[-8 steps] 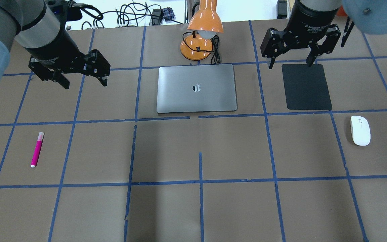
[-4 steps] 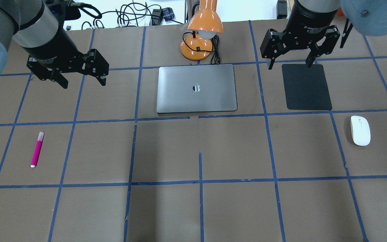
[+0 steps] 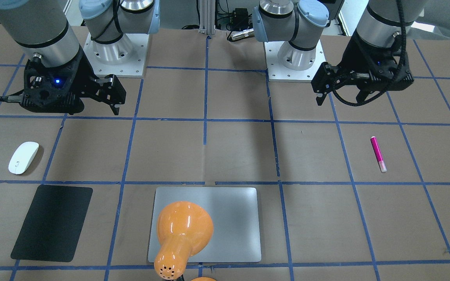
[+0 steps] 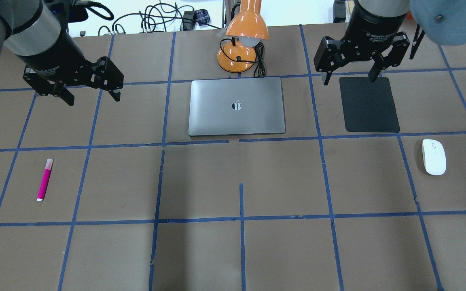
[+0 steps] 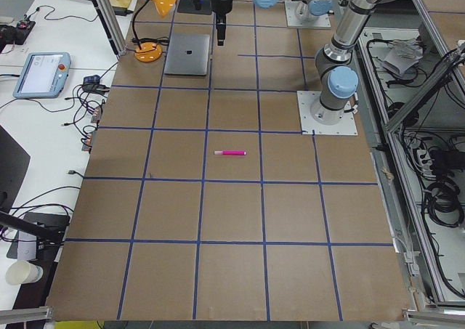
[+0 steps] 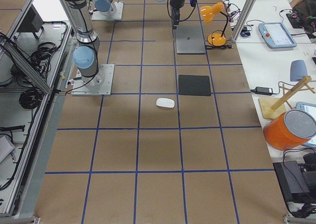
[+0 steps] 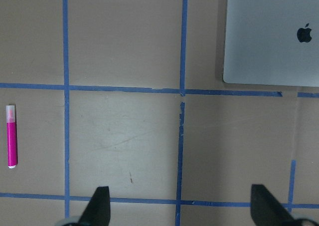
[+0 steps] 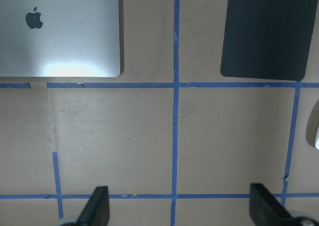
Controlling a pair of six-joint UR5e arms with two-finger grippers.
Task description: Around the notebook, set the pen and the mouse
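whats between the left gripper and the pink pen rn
Nothing but bare brown table crossed by one blue tape line. The overhead view shows the open left gripper and the slim magenta-pink pen with no object between them.

Orange desk lamp (image 3: 182, 230) covers part of the notebook (image 3: 233, 222) in the front view; the right wrist view's edge cuts off most of the mouse (image 8: 317, 136)

The notebook (image 4: 237, 106) is silver-grey metal with a soft sheen. The mouse (image 4: 434, 157) is smooth, glossy white plastic; the pen (image 4: 44, 180), magenta plastic. The mat (image 4: 369, 104) is matt black, the lamp (image 4: 247, 24) glossy orange, the counter (image 4: 281, 182) matt brown paper.
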